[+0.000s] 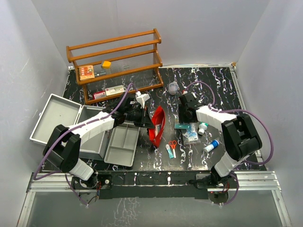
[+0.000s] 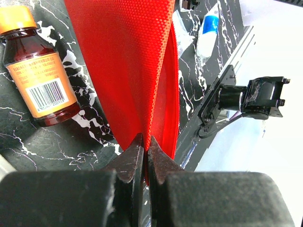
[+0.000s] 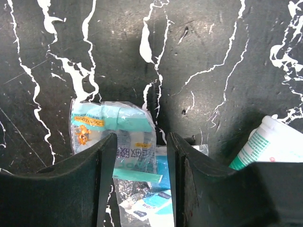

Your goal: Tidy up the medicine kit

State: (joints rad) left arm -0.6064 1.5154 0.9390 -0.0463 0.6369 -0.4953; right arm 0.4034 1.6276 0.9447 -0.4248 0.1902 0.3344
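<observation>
Fabric of a red pouch (image 2: 128,71) is pinched flat between the closed fingertips of the left gripper (image 2: 146,153), which holds it on edge near the middle of the top view, with a brown bottle (image 2: 40,75) lying on the black marbled table (image 3: 227,52) just beside it. The right gripper (image 3: 142,139) stands with its jaws apart, straddling a clear packet (image 3: 118,137) with teal contents. They do not appear to press on it, and a white bottle (image 3: 274,142) with green print lies just to one side. Further out on the table, red-handled scissors (image 1: 173,144) and a blue-and-white bottle (image 1: 211,145) lie loose at centre right of the top view. The medicine kit (image 1: 54,116) sits at the left of that view with its lid thrown open, and its grey tray (image 1: 120,142) lies lower and to the right, its three compartments seemingly bare. The left arm covers most of the case base, so I cannot tell what it holds. A wooden rack (image 1: 114,39) stands along the top of the view. As I judge it, the job is in an early stage. One item is in hand but not yet stowed, and the packets, bottles and scissors remain to be packed.
</observation>
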